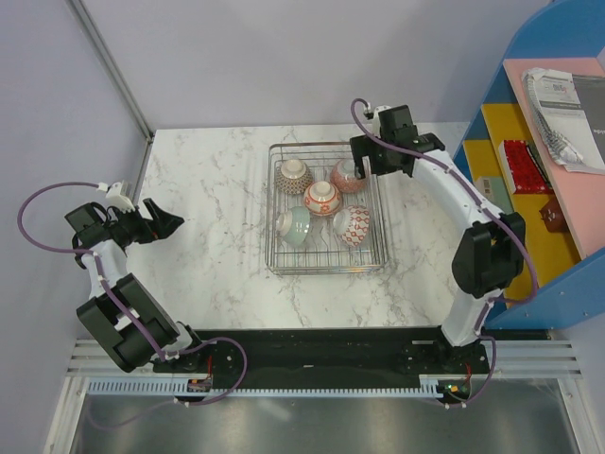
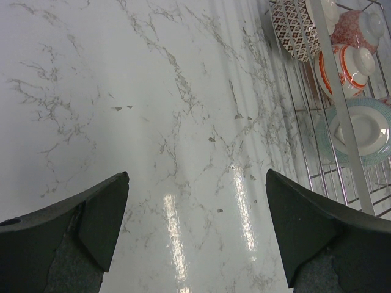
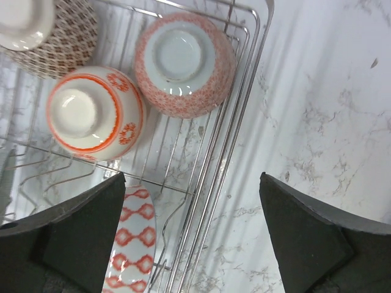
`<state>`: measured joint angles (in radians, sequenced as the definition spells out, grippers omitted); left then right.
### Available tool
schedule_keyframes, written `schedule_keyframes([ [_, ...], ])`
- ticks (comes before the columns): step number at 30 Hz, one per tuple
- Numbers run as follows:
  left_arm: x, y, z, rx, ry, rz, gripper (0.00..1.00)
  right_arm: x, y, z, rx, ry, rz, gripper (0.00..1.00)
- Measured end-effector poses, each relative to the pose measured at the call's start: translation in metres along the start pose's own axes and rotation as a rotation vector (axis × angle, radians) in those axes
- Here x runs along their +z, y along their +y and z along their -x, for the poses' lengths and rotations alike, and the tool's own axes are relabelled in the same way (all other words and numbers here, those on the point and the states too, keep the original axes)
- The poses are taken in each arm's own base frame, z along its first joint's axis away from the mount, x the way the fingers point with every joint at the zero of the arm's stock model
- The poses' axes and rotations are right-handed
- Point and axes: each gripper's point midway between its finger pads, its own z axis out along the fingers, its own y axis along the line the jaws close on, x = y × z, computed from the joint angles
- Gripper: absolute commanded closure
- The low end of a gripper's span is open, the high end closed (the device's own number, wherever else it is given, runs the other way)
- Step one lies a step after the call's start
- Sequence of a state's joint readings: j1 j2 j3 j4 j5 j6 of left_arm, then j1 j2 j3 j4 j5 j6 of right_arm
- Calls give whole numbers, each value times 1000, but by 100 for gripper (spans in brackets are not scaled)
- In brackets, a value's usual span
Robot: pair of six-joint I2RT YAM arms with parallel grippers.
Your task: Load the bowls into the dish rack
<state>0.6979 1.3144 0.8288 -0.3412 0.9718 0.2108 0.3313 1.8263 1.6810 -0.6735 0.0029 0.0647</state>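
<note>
The silver wire dish rack [image 1: 326,271] stands mid-table and holds several bowls: a dark-patterned one [image 1: 294,174], a pink-red one [image 1: 349,174], an orange-ringed one [image 1: 322,198], a teal one [image 1: 294,227] and a red-diamond one [image 1: 353,225]. My right gripper [image 1: 363,161] is open and empty, hovering over the rack's far right rim [image 3: 244,110], next to the pink-red bowl [image 3: 183,61] and the orange-ringed bowl [image 3: 91,113]. My left gripper [image 1: 175,223] is open and empty over bare marble, left of the rack [image 2: 342,122].
A blue shelf unit [image 1: 558,142] with a pink top, papers and small items stands close on the right, beside the right arm. Grey walls and a metal post [image 1: 113,66] bound the table at the back and left.
</note>
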Motion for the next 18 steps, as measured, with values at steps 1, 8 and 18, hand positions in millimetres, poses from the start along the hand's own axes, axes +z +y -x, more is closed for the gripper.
schedule_keyframes([
  [1,0,0,0,0,0,0,0,-8,2,5,-4,-19,11,2],
  [8,-2,-6,4,25,-14,-18,0,-112,28,24,-121,-213,178,2],
  [18,-12,-27,12,114,-60,-58,0,-269,18,-17,-308,-537,156,2],
])
